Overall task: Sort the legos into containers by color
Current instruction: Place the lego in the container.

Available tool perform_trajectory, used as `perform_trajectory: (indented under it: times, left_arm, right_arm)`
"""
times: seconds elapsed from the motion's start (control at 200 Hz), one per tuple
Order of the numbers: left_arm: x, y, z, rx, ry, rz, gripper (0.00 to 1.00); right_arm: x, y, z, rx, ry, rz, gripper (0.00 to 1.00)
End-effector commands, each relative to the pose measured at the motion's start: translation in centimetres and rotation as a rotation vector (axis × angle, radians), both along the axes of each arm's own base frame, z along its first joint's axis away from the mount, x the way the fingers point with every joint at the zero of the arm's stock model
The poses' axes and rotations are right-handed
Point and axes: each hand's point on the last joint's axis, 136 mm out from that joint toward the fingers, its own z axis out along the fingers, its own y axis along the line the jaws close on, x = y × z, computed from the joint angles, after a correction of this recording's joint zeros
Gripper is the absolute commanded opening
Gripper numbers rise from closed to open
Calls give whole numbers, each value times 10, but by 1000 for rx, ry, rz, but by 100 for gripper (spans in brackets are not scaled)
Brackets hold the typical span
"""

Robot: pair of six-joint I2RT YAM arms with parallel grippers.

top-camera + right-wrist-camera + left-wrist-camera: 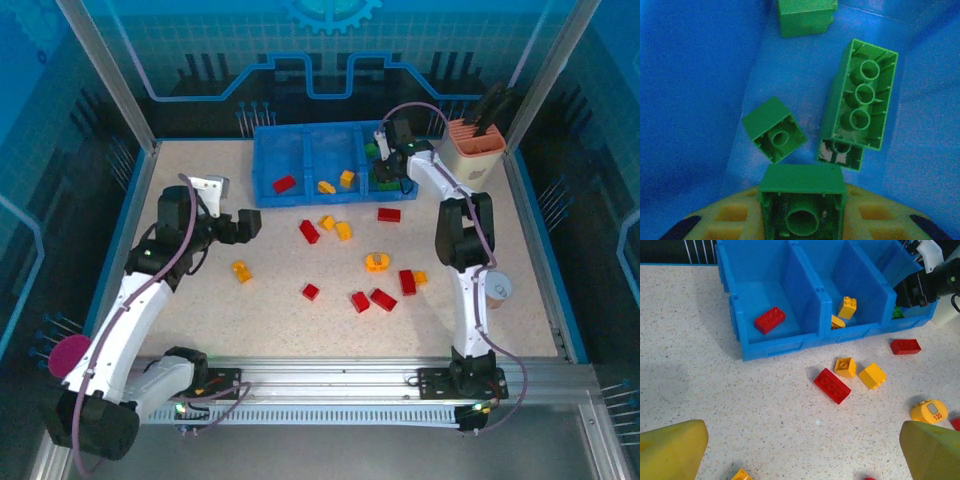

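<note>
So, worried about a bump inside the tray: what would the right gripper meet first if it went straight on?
Probably the small green brick lying on the blue tray floor, just ahead of the right gripper and its held brick. Depth is unclear.

Speckled table, light stone pattern. Far right corner: beige holder, orange slotted top, black tools standing in it. Near right edge: small pale cup, upright. Beyond left edge, off table: magenta disc.

Some legos lie in the tray, others before it.
</note>
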Motion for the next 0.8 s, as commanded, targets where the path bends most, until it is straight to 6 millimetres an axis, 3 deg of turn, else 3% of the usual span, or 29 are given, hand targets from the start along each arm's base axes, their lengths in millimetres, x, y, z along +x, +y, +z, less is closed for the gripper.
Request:
perform_trajectory:
  times: [0.0, 0.22, 0.235, 0.4, 0.51, 0.605, 0.796]
  left_arm:
    - [3, 4, 10, 21, -19, 8, 99]
    - [4, 3, 11, 18, -17, 4, 99]
    - [4, 3, 11, 17, -18, 3, 99]
    - [5, 0, 10, -1, -25, -6, 99]
    - [5, -7, 8, -44, -22, -28, 99]
    - [3, -9, 10, -62, -20, -34, 99]
    - [-1, -8, 13, -82, -40, -25, 99]
  right_arm:
    - [10, 1, 8, 22, -10, -6, 37]
    - [7, 4, 19, 51, -37, -18, 63]
    - [6, 4, 35, 57, -62, -21, 64]
    - [-25, 12, 76, 116, -122, -14, 66]
    - [-58, 21, 92, 203, -118, -4, 72]
    - [-96, 25, 92, 223, -73, -21, 78]
    - [-182, 20, 61, 223, 104, -143, 90]
